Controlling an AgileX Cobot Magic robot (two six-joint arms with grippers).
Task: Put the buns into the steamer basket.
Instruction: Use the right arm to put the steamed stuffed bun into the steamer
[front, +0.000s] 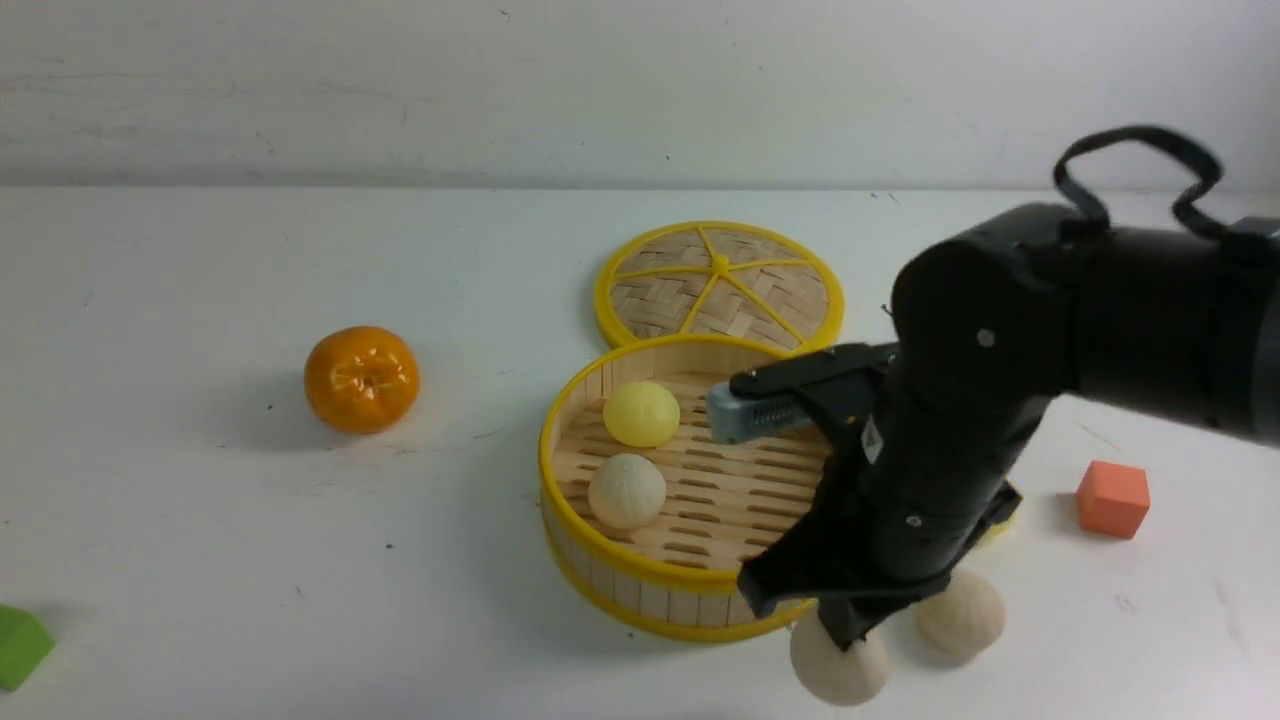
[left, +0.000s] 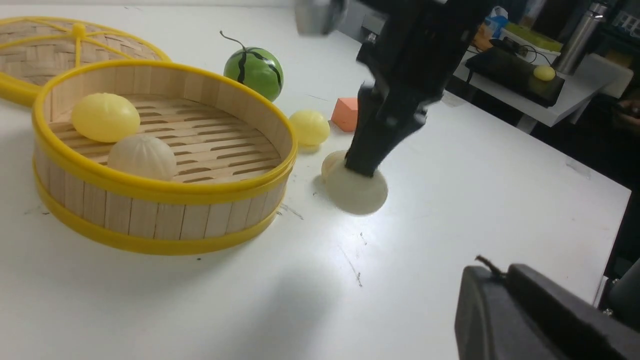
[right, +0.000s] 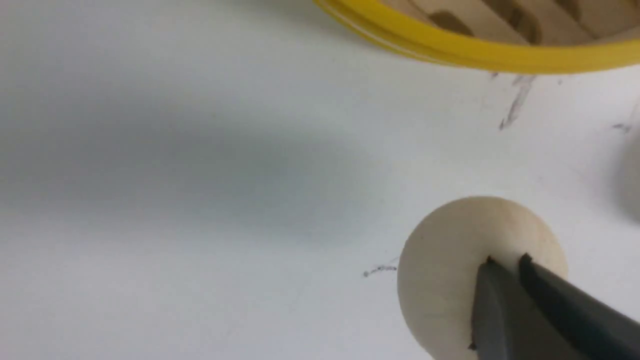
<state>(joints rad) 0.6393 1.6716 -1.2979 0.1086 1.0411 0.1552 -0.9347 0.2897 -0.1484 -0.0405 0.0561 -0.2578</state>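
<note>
The steamer basket (front: 546, 452) holds a smooth yellow bun (front: 641, 413) and a pleated beige bun (front: 626, 490). My right gripper (front: 850, 635) is shut on the top of another beige bun (front: 838, 668) just off the basket's near right side; in the right wrist view its fingertips (right: 490, 267) pinch that bun (right: 440, 270) above the table. A further beige bun (front: 962, 612) lies right of it. A yellow bun (left: 309, 127) sits behind the arm beside the basket. My left gripper (left: 500, 275) hangs shut and empty over bare table.
The woven lid (front: 720, 283) lies behind the basket. A tangerine (front: 361, 378) sits to the left, a green block (front: 20, 645) at the near left edge, an orange cube (front: 1112, 498) to the right. A watermelon ball (left: 253, 72) stands beyond the basket.
</note>
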